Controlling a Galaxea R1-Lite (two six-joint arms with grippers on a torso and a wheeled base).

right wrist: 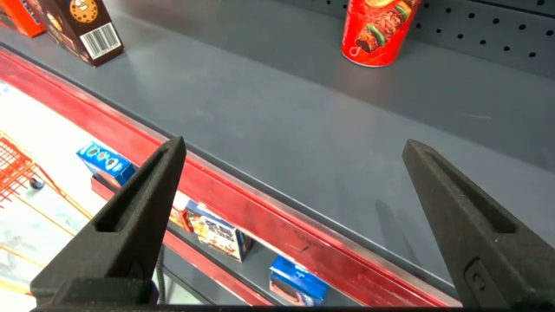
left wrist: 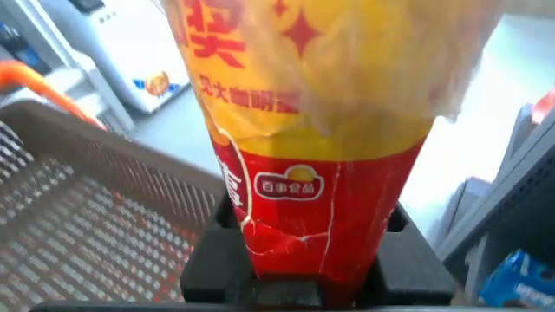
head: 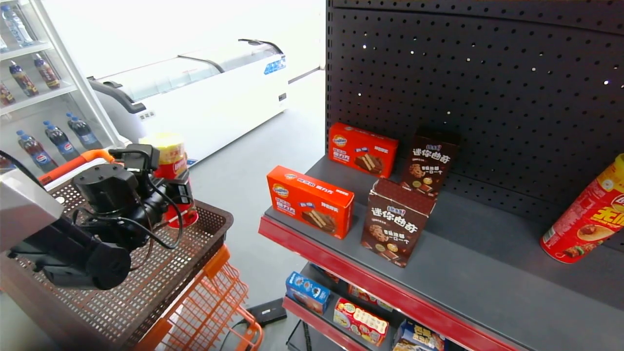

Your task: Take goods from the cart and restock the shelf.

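- Head view: the red-and-yellow snack canister is upright over the cart's brown basket, with the left gripper clamped around its middle.
- Left wrist view: black fingers press both sides of its red part.
- The right gripper hangs over the grey shelf, fingers wide apart.
- Orange boxes, brown cookie boxes and a second red canister sit on the shelf.

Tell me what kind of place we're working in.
Most likely a small grocery shop, or a mock-up of one: a pegboard shelf with snack boxes, a drinks fridge, a chest freezer and a cart, where the left gripper holds a snack tube.
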